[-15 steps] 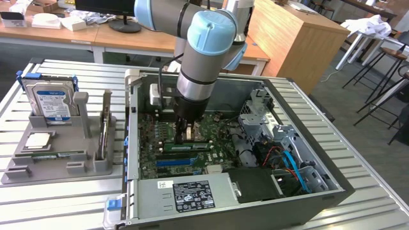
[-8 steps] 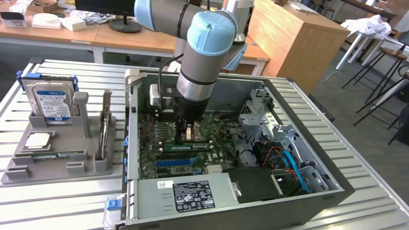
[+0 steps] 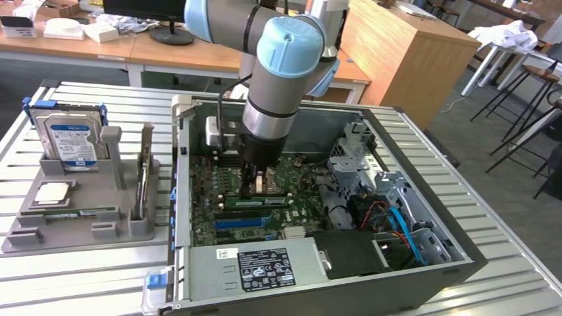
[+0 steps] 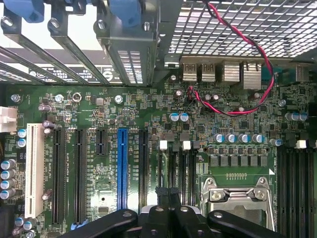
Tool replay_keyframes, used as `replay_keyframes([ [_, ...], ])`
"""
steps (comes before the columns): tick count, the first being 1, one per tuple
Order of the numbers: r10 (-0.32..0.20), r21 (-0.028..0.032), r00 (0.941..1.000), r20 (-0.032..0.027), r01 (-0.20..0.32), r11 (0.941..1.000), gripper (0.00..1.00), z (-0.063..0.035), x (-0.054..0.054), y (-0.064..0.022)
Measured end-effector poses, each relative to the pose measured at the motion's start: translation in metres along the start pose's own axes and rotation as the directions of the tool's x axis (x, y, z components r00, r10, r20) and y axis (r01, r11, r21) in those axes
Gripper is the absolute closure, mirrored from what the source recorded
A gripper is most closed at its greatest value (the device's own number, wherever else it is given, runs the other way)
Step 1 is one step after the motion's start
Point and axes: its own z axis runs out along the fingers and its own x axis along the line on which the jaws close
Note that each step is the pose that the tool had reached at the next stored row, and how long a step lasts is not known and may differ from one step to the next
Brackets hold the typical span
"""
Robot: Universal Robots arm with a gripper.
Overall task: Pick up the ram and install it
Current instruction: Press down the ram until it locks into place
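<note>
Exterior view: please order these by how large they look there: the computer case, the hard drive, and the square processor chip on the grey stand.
1. computer case
2. hard drive
3. processor chip
The differences are plain.

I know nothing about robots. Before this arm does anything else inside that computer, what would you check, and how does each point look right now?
1. Computer case open on top, giving the arm room: ok.
2. Gripper shut, low over the motherboard: ok.
3. Ram at the memory slots: ok. In the exterior view, a green stick lies there directly below the gripper.
4. Ram pushed fully into its slot: cannot tell.
5. Gripper touching the ram: cannot tell, because the contact point is hidden.
6. Red and black wire away from the gripper: ok. In the wrist view it loops near the rear ports, apart from the gripper.
</note>
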Motion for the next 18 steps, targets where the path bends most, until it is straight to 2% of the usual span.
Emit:
replay_keyframes([
  [18, 0.000, -0.0001, 1.0000, 0.0011, 0.000, 1.0000, 0.90, 0.0037, 0.0003, -0.0001],
])
